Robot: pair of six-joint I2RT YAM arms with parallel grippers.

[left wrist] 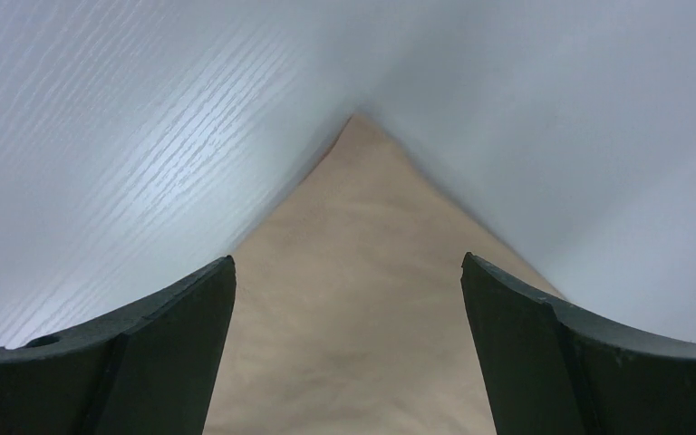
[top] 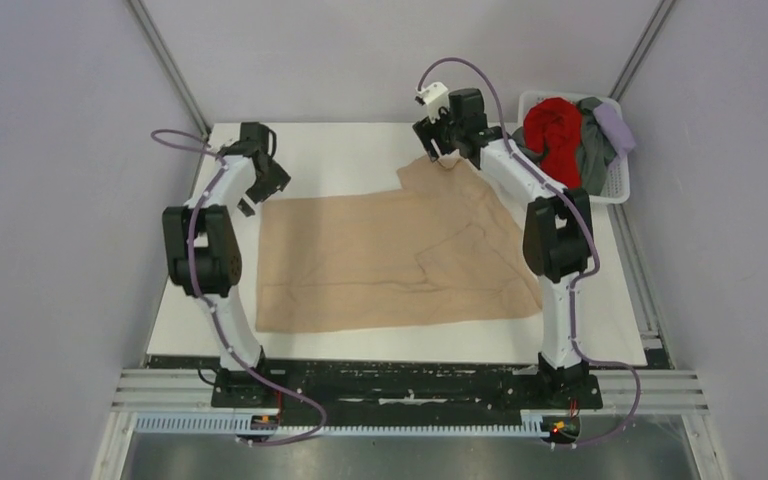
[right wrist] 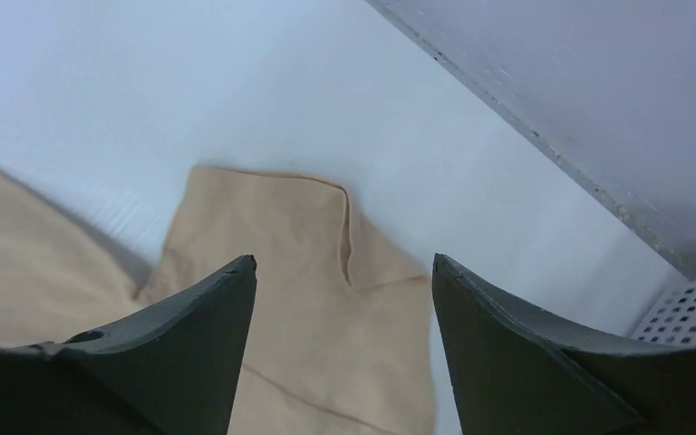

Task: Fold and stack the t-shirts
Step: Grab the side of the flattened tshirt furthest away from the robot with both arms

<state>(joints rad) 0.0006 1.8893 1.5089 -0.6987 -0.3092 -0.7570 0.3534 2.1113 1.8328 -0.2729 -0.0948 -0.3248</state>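
Note:
A tan t-shirt lies spread flat on the white table. My left gripper hovers open at the shirt's far left corner. In the left wrist view that corner runs to a point between the wide-apart fingers of the left gripper. My right gripper is at the far sleeve, open. In the right wrist view the sleeve lies between the parted fingers of the right gripper, which do not pinch it. Red, grey and pale lavender t-shirts are heaped in the basket.
A white lattice basket stands at the table's far right corner, and its rim shows in the right wrist view. Grey enclosure walls close in the table on three sides. A metal rail runs along the near edge.

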